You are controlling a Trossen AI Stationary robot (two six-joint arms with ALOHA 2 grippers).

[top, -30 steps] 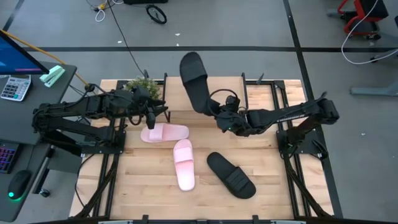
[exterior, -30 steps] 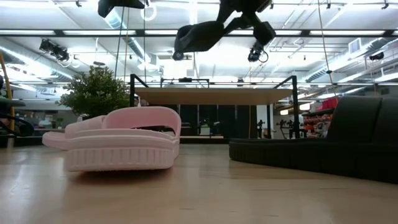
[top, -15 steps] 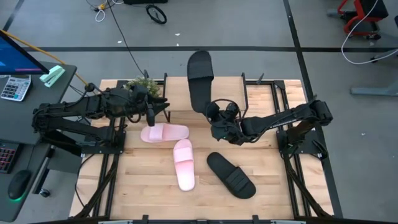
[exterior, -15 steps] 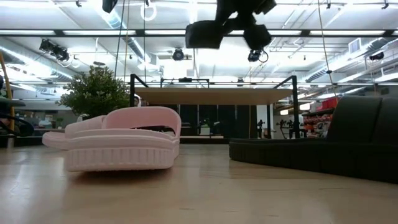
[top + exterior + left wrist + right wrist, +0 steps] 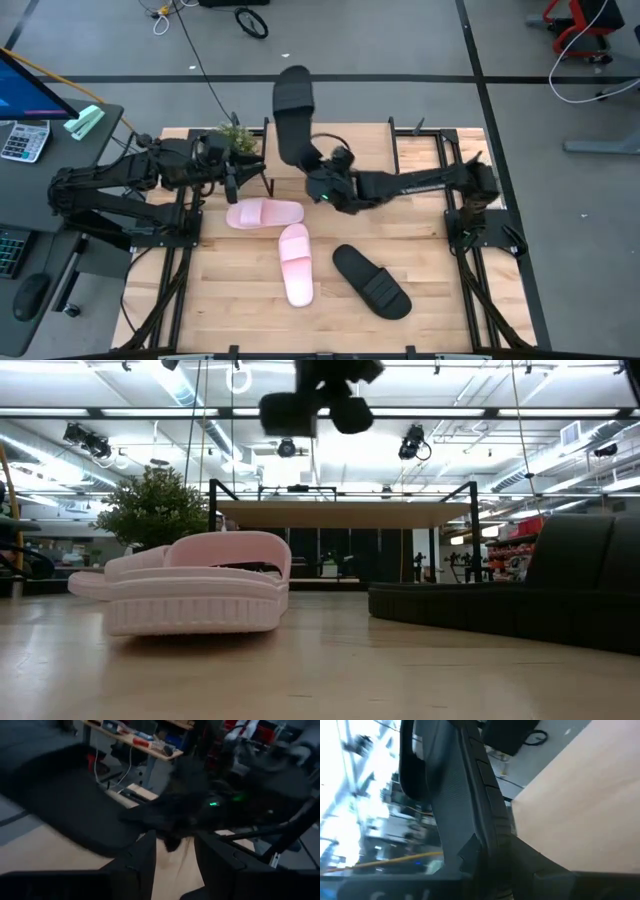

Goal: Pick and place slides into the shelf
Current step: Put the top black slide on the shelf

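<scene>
My right gripper (image 5: pixel 325 187) is raised over the far middle of the table and shut on one black slide (image 5: pixel 292 115), which shows high up in the low view (image 5: pixel 295 408). A second black slide (image 5: pixel 372 281) lies sole-down on the near right of the tabletop. Two pink slides (image 5: pixel 265 213) (image 5: pixel 295 262) lie flat near the middle. The shelf (image 5: pixel 340 514) stands on thin black legs at the far side. My left gripper (image 5: pixel 240 182) hovers open on the left, just beyond the pink slides, and faces the held slide (image 5: pixel 75 805). My right gripper pinches the black slide between its two fingers at the end nearest the arm (image 5: pixel 485 845), on the sole's edge. The fingers come level from the table's right. The slide is lifted clear and sticks out from the fingers toward the far edge.
A small potted plant (image 5: pixel 232 137) stands at the far left corner of the table, close to my left gripper. Black frame rails (image 5: pixel 180 260) run along both sides of the slatted tabletop (image 5: pixel 450 300). A desk with a calculator (image 5: pixel 22 140) sits off to the left.
My right gripper has carried the black slide toward the table's left, staying high above it. The slide has swung about with it: its free end, first leaning left and then pointing straight at the far edge, now points far and slightly left. The other slides have stayed put.
</scene>
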